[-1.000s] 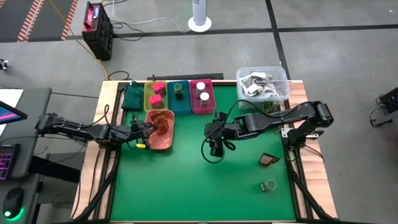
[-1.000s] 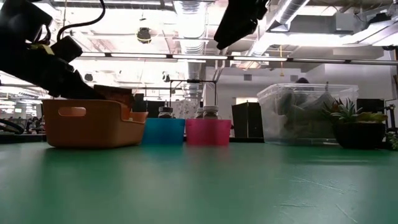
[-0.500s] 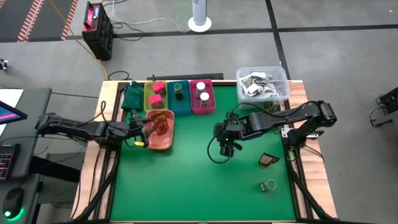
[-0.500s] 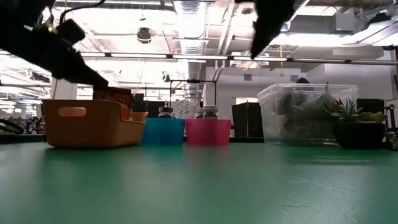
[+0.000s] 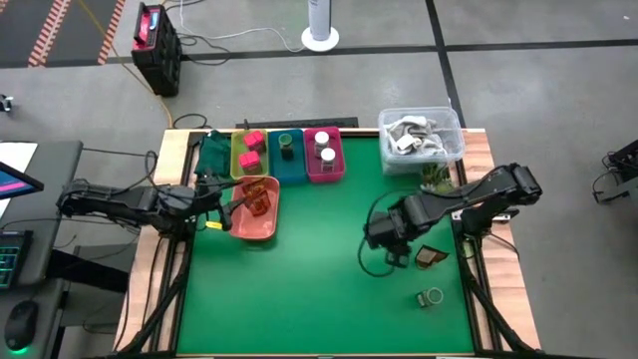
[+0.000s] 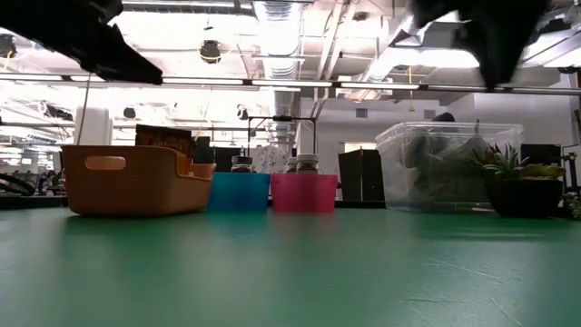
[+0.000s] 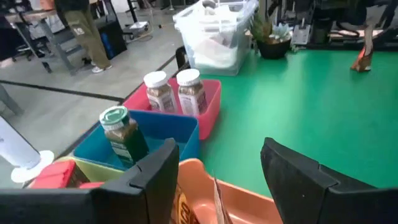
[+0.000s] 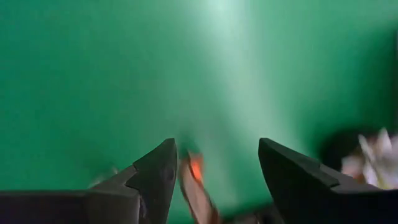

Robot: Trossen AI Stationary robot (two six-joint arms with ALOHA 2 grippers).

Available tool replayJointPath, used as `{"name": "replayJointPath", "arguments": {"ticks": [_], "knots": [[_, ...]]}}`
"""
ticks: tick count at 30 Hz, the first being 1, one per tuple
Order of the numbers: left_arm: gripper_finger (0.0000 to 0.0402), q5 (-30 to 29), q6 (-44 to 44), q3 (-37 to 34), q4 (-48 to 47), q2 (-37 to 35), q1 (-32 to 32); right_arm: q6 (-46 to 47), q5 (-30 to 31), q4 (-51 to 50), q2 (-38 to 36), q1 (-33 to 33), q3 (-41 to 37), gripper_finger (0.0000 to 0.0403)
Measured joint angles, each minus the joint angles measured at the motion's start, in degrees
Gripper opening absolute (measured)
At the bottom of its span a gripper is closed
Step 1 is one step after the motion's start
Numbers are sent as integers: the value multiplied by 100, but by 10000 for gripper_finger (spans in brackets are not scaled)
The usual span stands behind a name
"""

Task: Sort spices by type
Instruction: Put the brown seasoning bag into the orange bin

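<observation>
A brown packet (image 5: 261,196) lies in the salmon tray (image 5: 249,227). My left gripper (image 5: 227,207) hovers open above that tray's left end, holding nothing. Behind stand a yellow tray (image 5: 237,160) with pink blocks (image 5: 251,141), a teal tray (image 7: 155,127) with a green-lidded jar (image 7: 118,127), and a magenta tray (image 7: 211,102) with two white-capped jars (image 7: 158,93). A second brown packet (image 5: 431,257) and a green-lidded jar (image 5: 431,297) lie on the mat at the right. My right gripper (image 5: 391,249) points down, open, just left of that packet (image 8: 196,186).
A clear tub (image 5: 421,135) of white-grey things stands at the far right, with a small plant (image 5: 434,175) beside it. A dark green cloth (image 5: 211,155) lies left of the yellow tray. The green mat (image 5: 319,289) is bare across its middle and near side.
My left gripper has let go of the brown packet, which stays in the salmon tray, and has risen. My right gripper has moved toward the right and near edges, toward the second brown packet, tipping over until it points down.
</observation>
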Motion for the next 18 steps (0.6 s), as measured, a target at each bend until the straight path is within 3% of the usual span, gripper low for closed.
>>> {"name": "replayJointPath", "arguments": {"ticks": [3, 6, 12, 18], "knots": [[216, 10, 5, 125, -131, 0, 0, 367, -72, -546, -9, 202, -1, 261], [216, 10, 5, 168, -219, 0, 0, 638, -317, -373, -279, 325, -187, 260], [216, 12, -36, 168, -402, 0, 0, 1670, -587, -310, -1461, 562, -1298, 260], [216, 12, -72, 168, -465, 0, 0, 2880, -739, 192, -2525, 1256, -2239, 260]]}}
